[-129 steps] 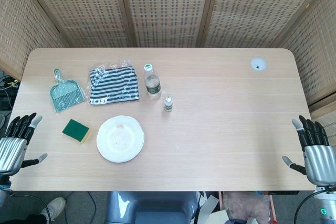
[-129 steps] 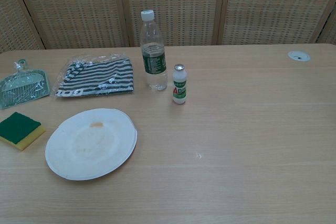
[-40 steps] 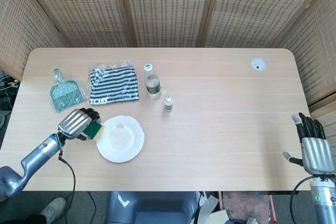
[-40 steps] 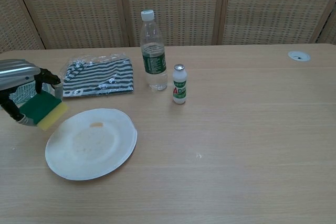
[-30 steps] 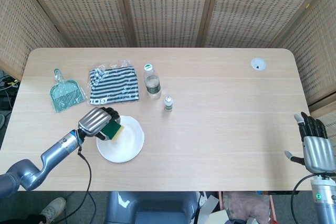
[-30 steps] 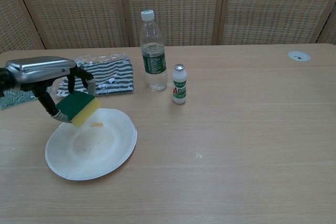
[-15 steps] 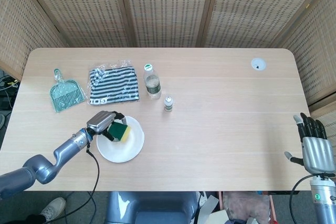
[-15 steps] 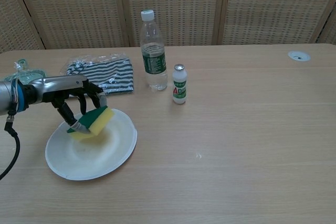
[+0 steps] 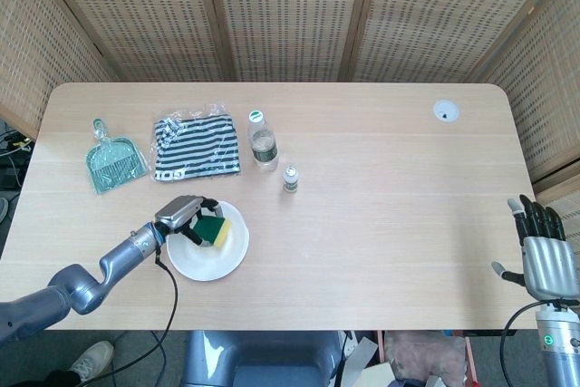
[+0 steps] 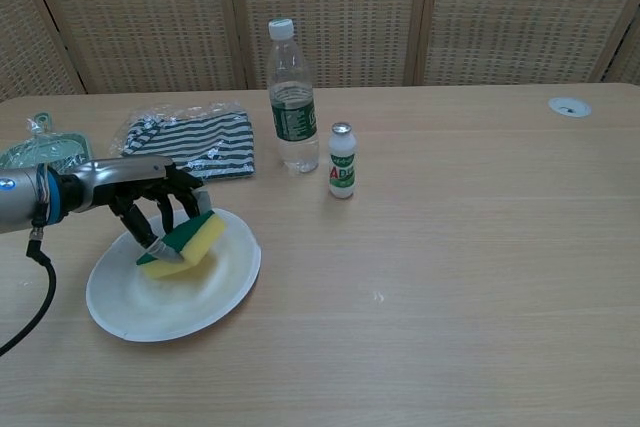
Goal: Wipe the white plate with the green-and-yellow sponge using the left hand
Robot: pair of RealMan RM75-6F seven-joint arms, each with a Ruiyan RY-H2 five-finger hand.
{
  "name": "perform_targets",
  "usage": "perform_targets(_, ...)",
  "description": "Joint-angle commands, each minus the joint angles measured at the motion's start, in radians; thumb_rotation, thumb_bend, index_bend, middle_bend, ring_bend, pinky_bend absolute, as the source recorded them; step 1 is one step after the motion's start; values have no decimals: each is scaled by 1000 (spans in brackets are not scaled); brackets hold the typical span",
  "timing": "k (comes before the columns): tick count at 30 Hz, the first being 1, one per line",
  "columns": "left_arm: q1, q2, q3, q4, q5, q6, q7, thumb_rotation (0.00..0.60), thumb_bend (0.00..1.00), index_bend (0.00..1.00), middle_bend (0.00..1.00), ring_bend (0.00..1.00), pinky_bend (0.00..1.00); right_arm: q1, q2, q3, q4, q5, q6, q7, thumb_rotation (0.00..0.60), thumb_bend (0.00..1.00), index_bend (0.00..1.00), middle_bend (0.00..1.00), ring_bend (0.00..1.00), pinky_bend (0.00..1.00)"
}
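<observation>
The white plate (image 9: 232,255) (image 10: 220,292) lies near the table's front left. My left hand (image 9: 184,216) (image 10: 150,202) holds the green-and-yellow sponge (image 9: 213,229) (image 10: 188,243) tilted over the plate's middle, yellow side down; its lower edge seems to touch the plate. My right hand (image 9: 546,255) hangs at the table's far right edge with fingers apart, holding nothing; the chest view does not show it.
Behind the plate lie a striped cloth in a clear bag (image 9: 196,148) (image 10: 190,144), a water bottle (image 9: 263,141) (image 10: 292,97) and a small white bottle (image 9: 290,178) (image 10: 342,161). A green dustpan (image 9: 111,160) (image 10: 35,152) sits far left. A round grommet (image 9: 445,111) (image 10: 569,106) is back right.
My left hand picked the sponge up from beside the plate, carried it rightward over the plate and lowered it onto the middle. The right hand sank and shifted slightly.
</observation>
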Motion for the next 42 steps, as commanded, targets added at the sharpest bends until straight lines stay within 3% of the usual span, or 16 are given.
perform_targets(1,-1,-3,7,8,8,6,-18,600,151,499,384,296,414,1,0,0,-1,1,-2,0,600,0,0,0,0,0)
perform_targets(12,-2,55,-9,-34,22,89,-20,600,153,499,384,296,414,-1,4,-1,-6,-1,1,4,600,0,0,0,0,0)
perform_targets(25,-26,7,-17,0,-27,-13,18,600,153,499,384,296,414,-1,11,-2,-15,1,-3,7,600,0,0,0,0,0)
perform_targets(42,-26,-27,-2,34,-25,-33,-3,600,154,499,384,296,414,-3,16,-2,-17,0,-1,17,600,0,0,0,0,0)
